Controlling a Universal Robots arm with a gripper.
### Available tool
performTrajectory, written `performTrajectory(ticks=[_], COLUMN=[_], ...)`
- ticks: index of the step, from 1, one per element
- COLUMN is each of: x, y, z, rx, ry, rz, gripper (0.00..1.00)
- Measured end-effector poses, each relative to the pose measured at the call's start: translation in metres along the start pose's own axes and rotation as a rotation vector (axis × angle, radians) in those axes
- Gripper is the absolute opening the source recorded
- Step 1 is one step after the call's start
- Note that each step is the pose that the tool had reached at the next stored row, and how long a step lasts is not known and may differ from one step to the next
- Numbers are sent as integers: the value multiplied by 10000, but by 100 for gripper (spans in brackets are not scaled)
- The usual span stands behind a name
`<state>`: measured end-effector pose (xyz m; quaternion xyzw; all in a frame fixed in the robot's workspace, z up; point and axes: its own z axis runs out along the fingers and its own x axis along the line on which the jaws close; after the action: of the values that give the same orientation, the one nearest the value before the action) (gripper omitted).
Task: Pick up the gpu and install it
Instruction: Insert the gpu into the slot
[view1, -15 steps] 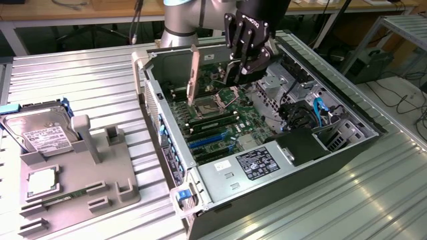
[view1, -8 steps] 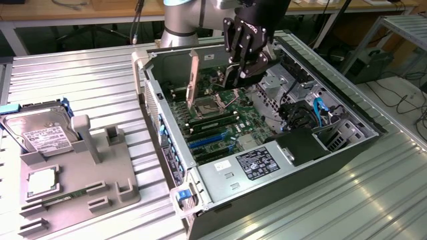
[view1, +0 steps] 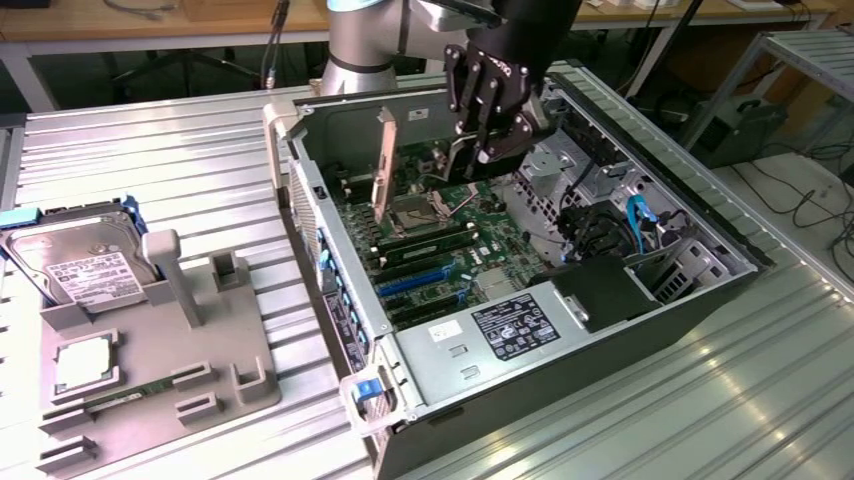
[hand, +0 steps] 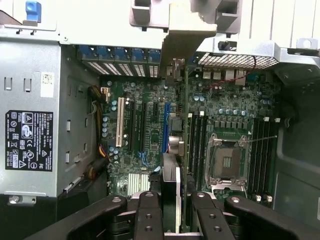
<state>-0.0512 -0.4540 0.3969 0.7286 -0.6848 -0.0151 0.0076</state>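
So the open computer case (view1: 694, 300) is lying on its side on the metal table (view1: 160, 160), with the motherboard (view1: 441, 250), a power supply (view1: 507, 330) and a bundle of cables (view1: 607, 230) inside it. The arm reaches straight down into the case, and its gripper (view1: 483, 150) is pinched onto the top edge of the gpu (view1: 461, 165), which hangs upright above the board; from the wrist camera the gpu (hand: 176, 150) runs edge-on right beside the blue slot (hand: 165, 127). Over on the exterior view's left, the grey holder tray (view1: 160, 390) has one hard drive (view1: 80, 265), one processor chip (view1: 83, 365) and one memory stick (view1: 134, 390).
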Motion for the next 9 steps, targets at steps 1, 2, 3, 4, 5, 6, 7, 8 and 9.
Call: performTrajectory(ticks=[1, 2, 3, 4, 5, 6, 7, 8, 9], x=[0, 0, 0, 0, 0, 0, 1, 1, 1], y=[-1, -1, -1, -1, -1, -1, -1, -1, -1], z=[13, 37, 49, 59, 66, 71, 75, 79, 81], rx=[2, 18, 34, 50, 51, 52, 53, 53, 53], ry=[0, 1, 2, 4, 5, 5, 5, 4, 4], rz=[0, -1, 0, 0, -2, -2, -1, -1, -1], gripper=[27, 27, 27, 27, 27, 27, 27, 27, 27])
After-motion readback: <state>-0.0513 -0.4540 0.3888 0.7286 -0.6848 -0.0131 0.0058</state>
